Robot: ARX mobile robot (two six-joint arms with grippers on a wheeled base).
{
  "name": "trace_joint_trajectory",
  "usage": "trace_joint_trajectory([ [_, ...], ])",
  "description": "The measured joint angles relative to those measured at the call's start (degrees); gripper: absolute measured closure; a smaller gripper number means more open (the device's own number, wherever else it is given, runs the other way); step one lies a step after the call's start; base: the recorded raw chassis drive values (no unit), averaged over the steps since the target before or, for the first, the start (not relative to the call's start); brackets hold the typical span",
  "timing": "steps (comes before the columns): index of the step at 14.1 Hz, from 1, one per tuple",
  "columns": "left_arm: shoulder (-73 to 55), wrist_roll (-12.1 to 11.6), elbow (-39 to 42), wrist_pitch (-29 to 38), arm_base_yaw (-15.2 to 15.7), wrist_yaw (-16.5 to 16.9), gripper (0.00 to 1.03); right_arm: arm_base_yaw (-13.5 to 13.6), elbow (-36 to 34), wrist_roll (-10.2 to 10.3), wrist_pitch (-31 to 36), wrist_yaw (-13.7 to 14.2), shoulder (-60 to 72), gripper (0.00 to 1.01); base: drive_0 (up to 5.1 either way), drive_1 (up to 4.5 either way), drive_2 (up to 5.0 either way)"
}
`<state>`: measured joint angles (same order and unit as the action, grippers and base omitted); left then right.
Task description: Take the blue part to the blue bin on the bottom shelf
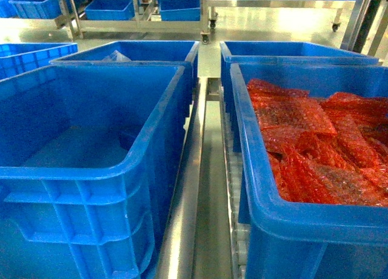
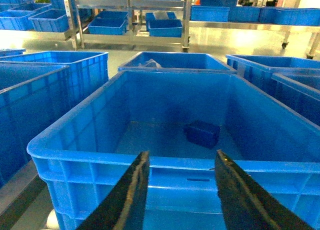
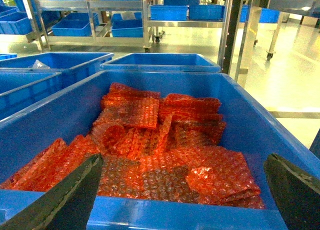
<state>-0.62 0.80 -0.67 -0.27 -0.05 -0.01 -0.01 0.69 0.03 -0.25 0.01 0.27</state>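
The left pincer [image 2: 181, 190] hangs spread and empty just short of the near wall of a big blue bin [image 2: 165, 162]. Ahead of it and slightly to its right, on the bin's floor, lies a small dark blue block [image 2: 202, 133]; whether that is the blue part I cannot tell. The right pincer [image 3: 185, 195] is spread wide, holding nothing, at the near rim of a blue crate [image 3: 250, 120] heaped with red bubble-wrap bags [image 3: 160, 145]. A steel divider rail [image 1: 185, 212] separates the two.

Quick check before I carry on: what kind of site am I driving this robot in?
Most likely a factory or warehouse parts-sorting area: rows of blue crates, one full of red bubble-wrap bags, wheeled steel racks carrying more bins, on a polished floor.
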Motion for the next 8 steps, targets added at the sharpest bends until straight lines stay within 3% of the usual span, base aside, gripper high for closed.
trace_joint_trajectory([
  [1,0.00,0.00,0.00,0.02,0.00,0.00,0.20,0.00,0.00,0.00,0.00,0.00,0.00,0.03,0.0,0.00,0.0],
  [2,0.00,-0.09,0.00,0.02,0.00,0.00,0.03,0.00,0.00,0.00,0.00,0.00,0.00,0.03,0.0,0.00,0.0],
  [8,0.00,-0.07,0.00,0.02,0.00,0.00,0.05,0.00,0.00,-0.02,0.00,0.00,0.00,0.03,0.0,0.00,0.0],
])
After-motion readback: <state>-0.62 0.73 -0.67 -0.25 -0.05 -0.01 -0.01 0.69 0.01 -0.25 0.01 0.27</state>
